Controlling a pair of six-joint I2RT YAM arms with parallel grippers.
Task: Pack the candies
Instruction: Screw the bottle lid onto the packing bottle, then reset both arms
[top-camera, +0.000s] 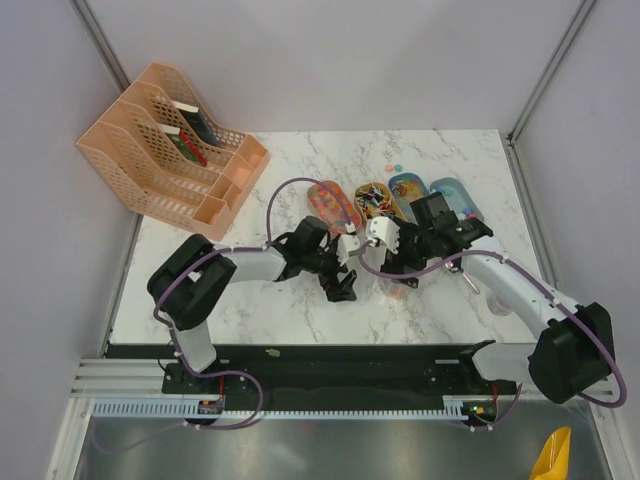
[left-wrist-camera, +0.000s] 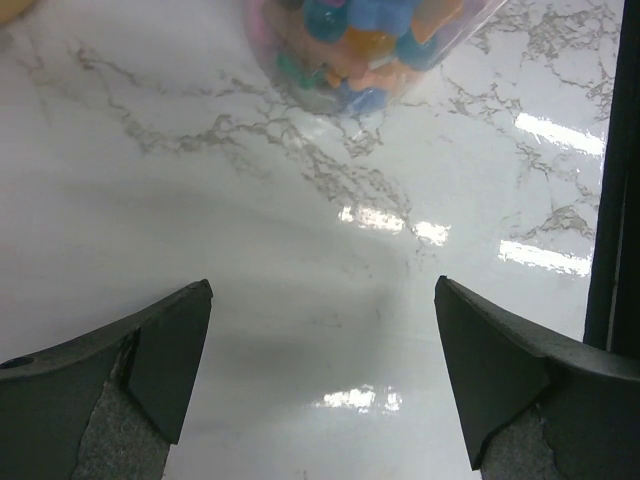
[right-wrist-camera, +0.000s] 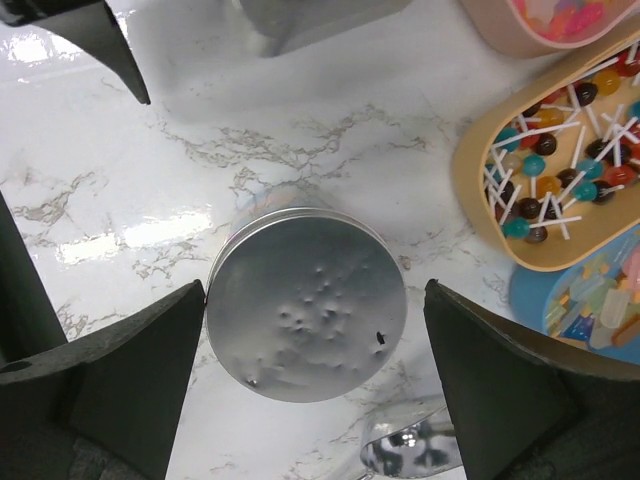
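The right gripper (right-wrist-camera: 315, 290) hangs wide open astride the lid (right-wrist-camera: 305, 330) of the jar (left-wrist-camera: 330, 85), one finger at the lid's 9 o'clock and one at its 3, likely lined up to grasp it. The left gripper (left-wrist-camera: 322, 288) is spread too, holding nothing above the table (left-wrist-camera: 150, 180). The jar sits at its 12 o'clock, so it is perhaps placed to steady it.

Candies (left-wrist-camera: 370, 40) show through the jar wall, and more lie in trays (right-wrist-camera: 470, 200) at the lid's 2 o'clock. The lid hides how full the jar is, and the left wrist view cuts off its top. A shiny piece (right-wrist-camera: 405, 450) at the lid's 5 o'clock is too cropped to identify.

Blurred candies (left-wrist-camera: 365, 40), probably in a jar (left-wrist-camera: 340, 98), cut off at top
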